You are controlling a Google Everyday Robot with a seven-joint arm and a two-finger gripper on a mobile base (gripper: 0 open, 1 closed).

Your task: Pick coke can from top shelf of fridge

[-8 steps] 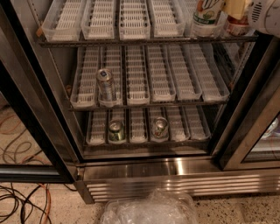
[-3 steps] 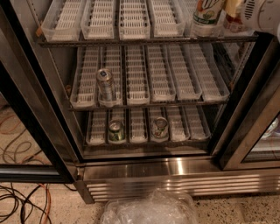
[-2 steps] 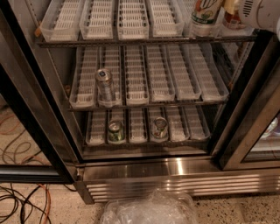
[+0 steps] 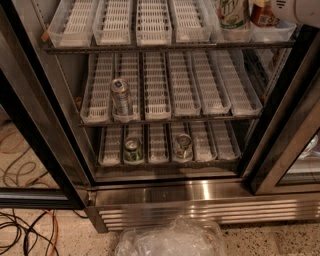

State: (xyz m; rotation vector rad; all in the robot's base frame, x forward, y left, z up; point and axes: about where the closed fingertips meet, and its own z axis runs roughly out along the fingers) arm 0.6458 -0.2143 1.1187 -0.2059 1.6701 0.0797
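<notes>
Your coke can stands at the top shelf's right end, beside a white-and-green can. Your claw sits just right of it, at the upper corner; open or closed, you cannot tell.

Floor: light speckled stone, terrazzo type. Black cables tangled on it at bottom left, with an orange cable running through them. Crumpled clear plastic at bottom centre, probably a bag; hard to tell. Lighting warm and dim.
</notes>
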